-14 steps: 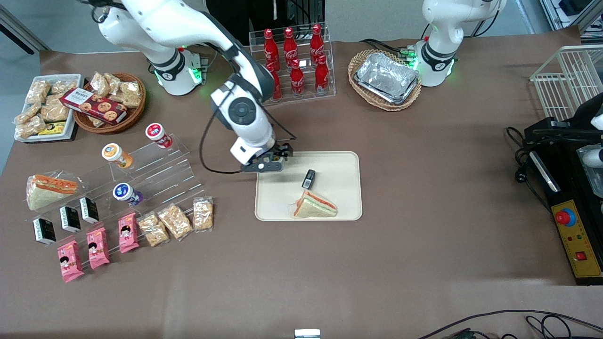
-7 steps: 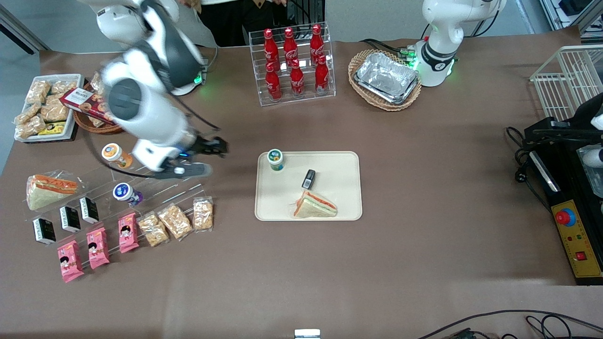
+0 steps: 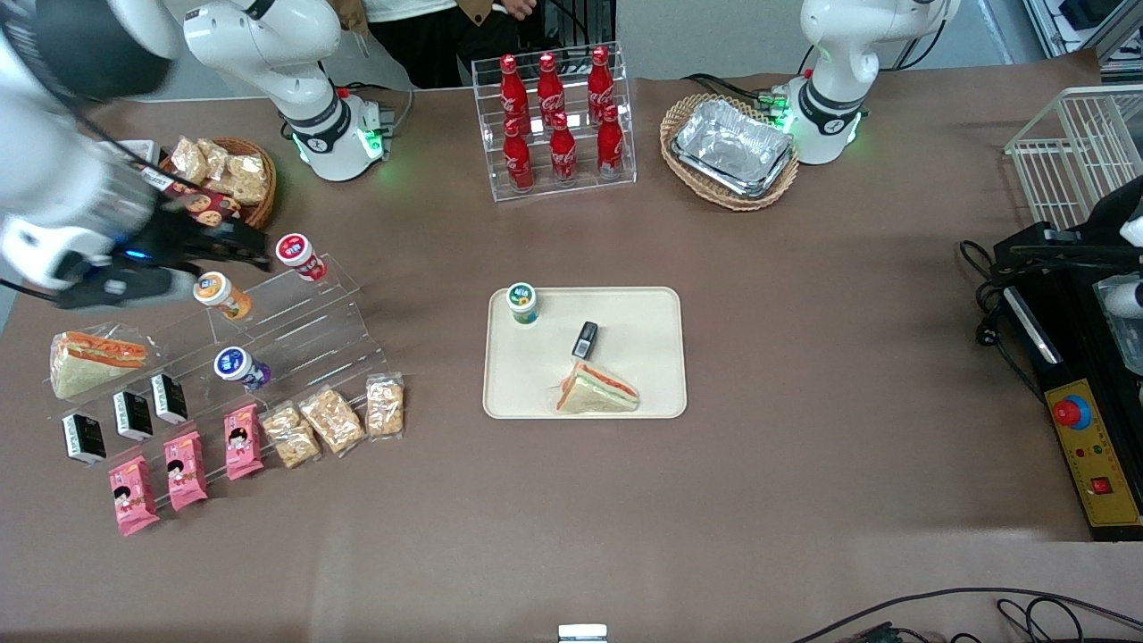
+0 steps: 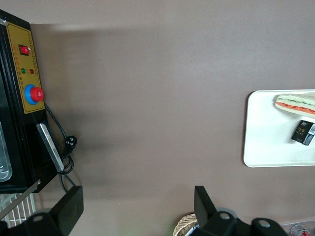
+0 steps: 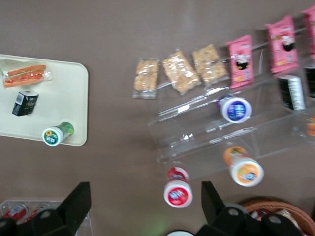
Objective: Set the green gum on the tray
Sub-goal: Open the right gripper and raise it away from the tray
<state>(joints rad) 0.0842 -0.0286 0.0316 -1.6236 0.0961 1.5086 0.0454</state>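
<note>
We see the table [image 3: 804,464] first, then the tray [image 3: 643,393] near its middle. The gum [image 3: 521,303] stands upright in the tray's corner farthest from the front cam, toward the working arm's end, apart from the sandwich [image 3: 596,389] and the small black pack [image 3: 585,339] that share the tray.

What's changed: 1 s ago the gripper sat over that tray corner and hid the gum; half a sec later the gum stood free on the tray and the arm was swinging off. Now the gripper [image 3: 210,243] is well away, above the clear stepped rack [image 3: 295,330], close to the orange tub [image 3: 221,295] and red tub [image 3: 298,254]. Its fingers are spread wide w/ nothing between them. We judge the placing done: gum is on the tray, released, arm retreating. Nothing left but to park.

Views differ. Right wrist cam looks straight down and shows the gum [image 5: 57,134] leaning a bit w/ its lid toward the lens, tight to the tray [image 5: 64,88] rim, plus both fingers apart and empty, which the blurred front view only hints at. Left wrist cam catches one tray [image 4: 266,142] end w/ sandwich [image 4: 295,103] and pack [image 4: 303,133], but no gum and no working gripper.
</note>
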